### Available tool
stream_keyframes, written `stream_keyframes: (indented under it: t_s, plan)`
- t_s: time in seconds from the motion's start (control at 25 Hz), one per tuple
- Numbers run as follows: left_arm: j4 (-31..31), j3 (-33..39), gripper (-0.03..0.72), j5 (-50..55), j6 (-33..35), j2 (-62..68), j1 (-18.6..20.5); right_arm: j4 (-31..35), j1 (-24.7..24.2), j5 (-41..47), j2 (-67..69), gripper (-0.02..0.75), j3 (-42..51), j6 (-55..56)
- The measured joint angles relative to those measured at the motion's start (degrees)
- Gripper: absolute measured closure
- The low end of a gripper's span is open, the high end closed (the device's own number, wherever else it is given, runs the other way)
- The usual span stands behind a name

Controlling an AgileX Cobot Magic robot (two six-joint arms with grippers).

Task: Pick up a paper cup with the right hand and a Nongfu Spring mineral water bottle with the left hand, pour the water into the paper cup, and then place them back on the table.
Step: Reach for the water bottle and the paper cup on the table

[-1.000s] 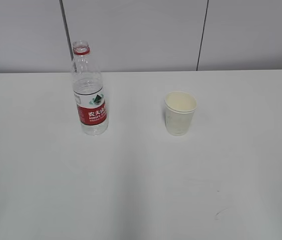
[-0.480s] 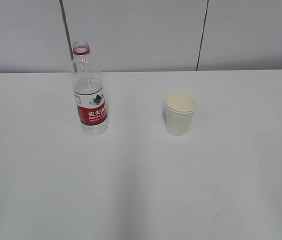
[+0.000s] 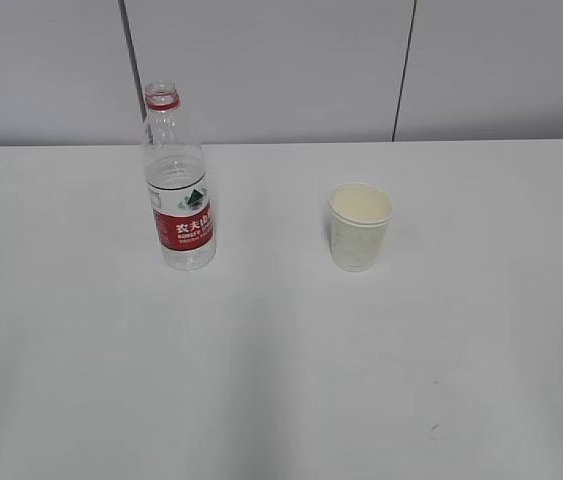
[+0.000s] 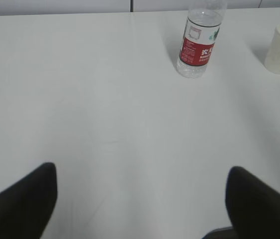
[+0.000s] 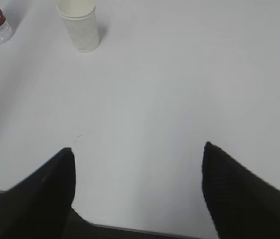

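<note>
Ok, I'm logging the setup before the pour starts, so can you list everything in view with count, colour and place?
Nongfu Spring mineral water bottle: one, clear with red neck ring and red-and-white label, no cap on, upright on the left of the table.
paper cup: one, white, upright on the table, right of the bottle and apart from it.
table: one, white, with a small dark scuff near the front right.
wall panels: pale grey with dark vertical seams, behind the table.
left hand: black gripper, fingers wide apart over bare table, short of the bottle, holding nothing.
right hand: black gripper, fingers wide apart over bare table, short of the cup, holding nothing.
</note>
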Motion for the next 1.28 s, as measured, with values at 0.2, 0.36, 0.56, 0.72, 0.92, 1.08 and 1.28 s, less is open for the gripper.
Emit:
stream_keyframes:
  t_s: [0.2,0.36,0.56,0.72,0.92,1.08,1.28]
  plan:
    - [0.1,-0.9,0.081,-4.7,0.0,0.0,0.0,0.0,0.0,-5.6,0.0,0.150,-0.6,-0.1]
    - [0.1,-1.0,0.092,-13.7,0.0,0.0,0.0,0.4,0.0,-11.1,1.8,0.150,-0.6,-2.9]
    - [0.5,-0.9,0.094,-23.5,0.0,0.0,0.0,1.1,0.0,-20.1,4.9,0.150,-0.6,-5.3]
    - [2.0,-0.5,0.096,-28.9,0.0,1.5,0.0,1.2,0.0,-27.4,7.5,0.150,-0.6,-7.6]
    - [2.8,-0.4,0.099,-33.4,0.0,7.0,0.0,1.3,0.0,-38.4,9.7,0.150,0.5,-8.9]
    - [2.8,0.6,0.099,-38.8,0.0,12.1,0.0,1.6,0.0,-43.8,12.5,0.150,1.6,-9.1]
    - [2.8,3.2,0.100,-46.1,0.0,17.7,0.0,4.3,0.0,-47.9,17.1,0.150,1.6,-9.1]
